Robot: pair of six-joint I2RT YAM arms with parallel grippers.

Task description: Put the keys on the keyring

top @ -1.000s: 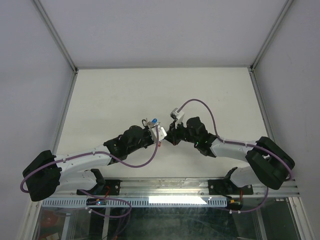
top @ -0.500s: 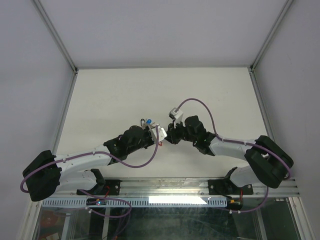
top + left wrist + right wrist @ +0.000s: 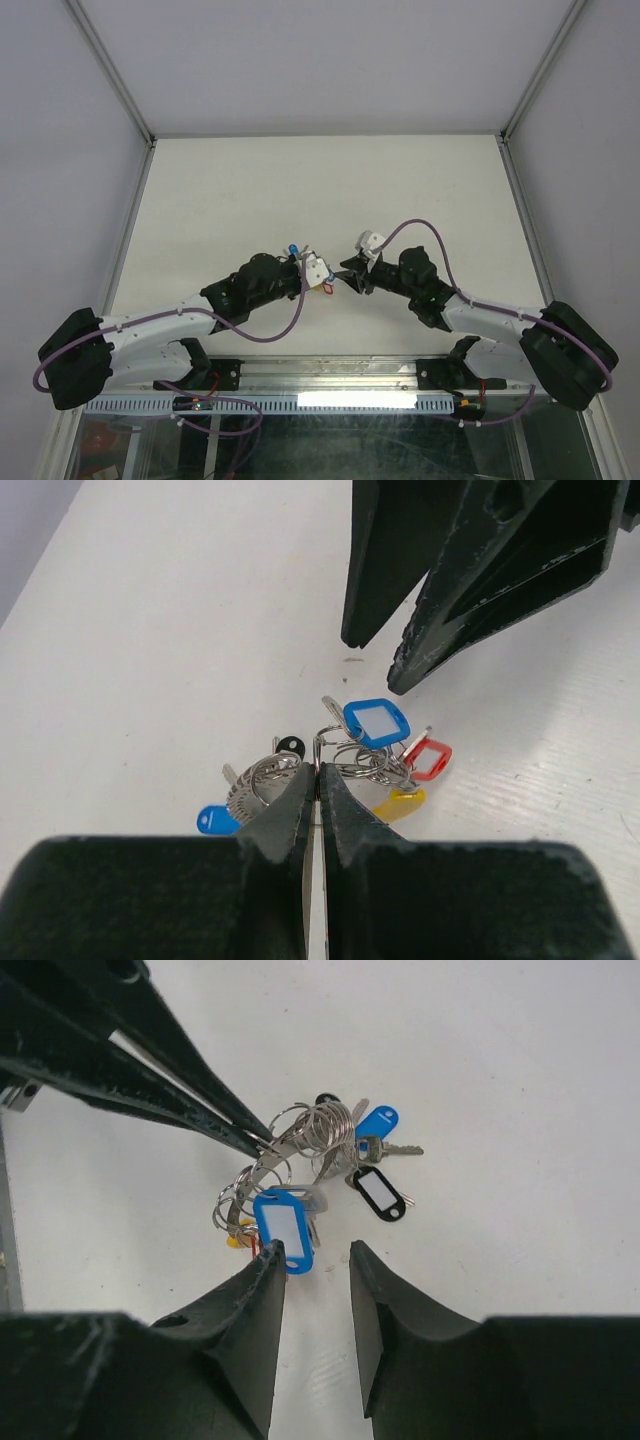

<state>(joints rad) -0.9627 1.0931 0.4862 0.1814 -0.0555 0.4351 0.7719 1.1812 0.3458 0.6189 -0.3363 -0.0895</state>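
— Where's the keyring [image 3: 322, 1123]?
— Pinched in the left fingers [image 3: 288, 815], shut tight on it, over the middle of the surface.
— And the right fingers [image 3: 250, 1305]?
— Apart, holding nothing — the keys [image 3: 378, 1190] sit straight ahead, the big blue tag [image 3: 283, 1226] lying lengthwise toward their gap.

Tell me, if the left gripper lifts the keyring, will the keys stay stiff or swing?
Probably swing: the keys sit on small loose rings at the keyring, so they would dangle. The smooth metal, pinched at the tip of the left gripper, might slip or twist.
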